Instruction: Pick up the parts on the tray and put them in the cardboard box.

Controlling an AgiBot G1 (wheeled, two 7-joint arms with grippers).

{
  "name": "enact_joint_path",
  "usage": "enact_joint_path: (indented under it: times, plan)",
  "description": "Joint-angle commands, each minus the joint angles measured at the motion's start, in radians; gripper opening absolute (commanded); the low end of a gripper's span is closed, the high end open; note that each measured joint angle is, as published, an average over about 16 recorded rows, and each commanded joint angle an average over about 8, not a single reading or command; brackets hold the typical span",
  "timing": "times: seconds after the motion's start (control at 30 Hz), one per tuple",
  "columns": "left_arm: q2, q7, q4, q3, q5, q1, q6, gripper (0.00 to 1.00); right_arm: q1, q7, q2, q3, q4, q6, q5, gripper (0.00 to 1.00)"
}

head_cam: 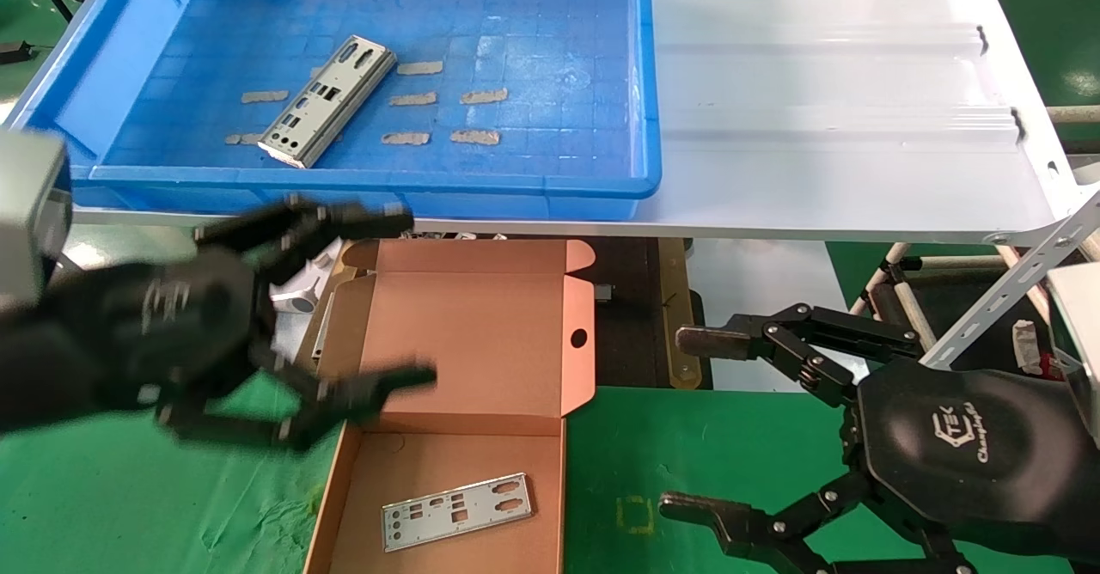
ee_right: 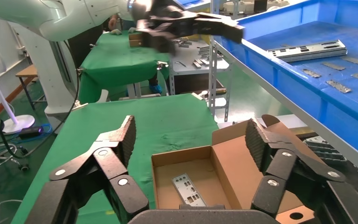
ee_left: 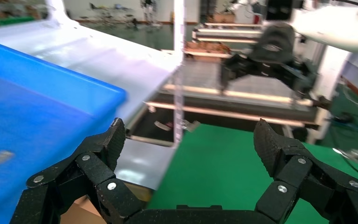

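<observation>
A stack of silver parts (head_cam: 325, 101) lies slanted on the floor of the blue tray (head_cam: 378, 186), and shows farther off as a stack (ee_right: 307, 50) in the right wrist view. Another part (head_cam: 458, 510) rests flat inside the open cardboard box (head_cam: 464, 462); that part (ee_right: 188, 190) and the box (ee_right: 214, 168) also show between the right fingers. My left gripper (head_cam: 412, 299) hovers open and empty over the box's lid, just below the tray's front rim. My right gripper (head_cam: 687, 424) hangs open and empty over the green cloth, right of the box.
Several tan tape strips (head_cam: 447, 101) lie on the tray floor. The tray sits on a white ribbed shelf (head_cam: 825, 110) that runs off to the right. A slotted metal strut (head_cam: 1005, 299) and frame tubes stand at right. Green cloth (head_cam: 713, 454) covers the table.
</observation>
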Motion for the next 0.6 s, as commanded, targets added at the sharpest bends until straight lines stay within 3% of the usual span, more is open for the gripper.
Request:
enact_joint_path:
  times: [0.03,0.6]
  plan:
    - [0.01,-0.001,0.017,-0.001,0.013,-0.019,-0.027,1.0,0.0,0.0,0.0,0.0,0.0,0.0,0.0,0.0]
    - [0.118,0.022,0.382,0.095,0.283,-0.361,-0.158,1.0,0.0,0.0,0.0,0.0,0.0,0.0,0.0,0.0]
